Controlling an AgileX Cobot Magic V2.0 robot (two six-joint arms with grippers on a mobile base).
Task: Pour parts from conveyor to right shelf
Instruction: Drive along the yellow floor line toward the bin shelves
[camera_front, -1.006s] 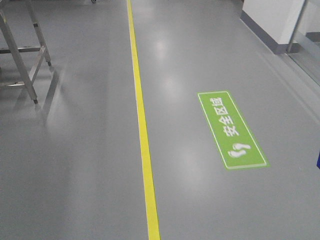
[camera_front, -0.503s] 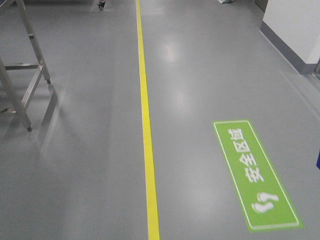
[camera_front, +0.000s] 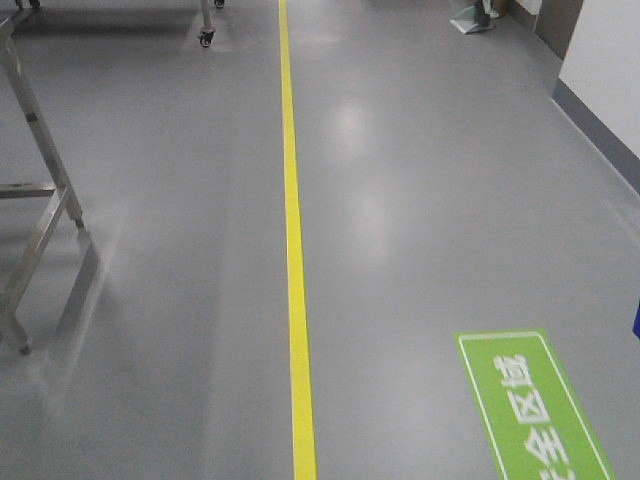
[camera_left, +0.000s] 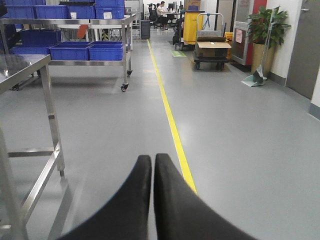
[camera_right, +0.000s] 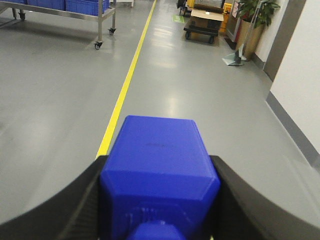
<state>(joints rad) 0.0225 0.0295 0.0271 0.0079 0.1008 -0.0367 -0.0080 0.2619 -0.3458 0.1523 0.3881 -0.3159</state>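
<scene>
The right tool (camera_right: 158, 165) is clenched on the part (camera_right: 159, 170), a bright blue block that sits squeezed between the two dark fingers (camera_right: 75, 205) and fills the lower middle of the right wrist view, a small knob on its near face. The left tool (camera_left: 152, 165) is clenched with nothing in it, its black fingertips (camera_left: 142, 172) pressed flat against each other. Both tools hang above the glossy grey floor (camera_front: 430, 200), along which a yellow line (camera_front: 294, 250) runs away from the robot. A green floor sign (camera_front: 530, 410) lies to the right of the line. On the left stands a steel tabletop (camera_left: 22, 65) on metal legs, and beyond it a wheeled silver shelf (camera_left: 125, 45) carrying blue bins (camera_left: 75, 50). Farther down the hall are a cart with a cardboard box (camera_left: 212, 50) and a potted plant (camera_left: 270, 25).
</scene>
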